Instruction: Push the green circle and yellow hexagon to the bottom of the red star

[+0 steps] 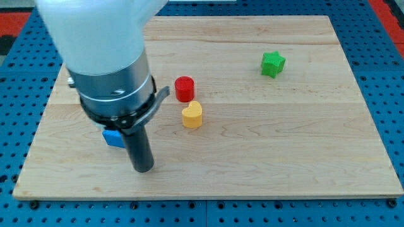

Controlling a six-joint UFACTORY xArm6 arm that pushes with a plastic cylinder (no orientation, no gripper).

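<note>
My tip [142, 170] rests on the wooden board [265, 157] near the view's bottom left. A blue block [113, 137] lies just left of the rod, partly hidden by the arm. A yellow heart-shaped block [192, 115] lies up and to the right of the tip, apart from it. A red round block [184, 88] stands just above the yellow one. A green star [273, 64] lies far off at the view's upper right. No green circle, yellow hexagon or red star shows; the arm hides part of the board's left.
The arm's wide grey and white body [107, 57] covers the board's upper left. A blue pegboard surface [385, 75] surrounds the board on all sides.
</note>
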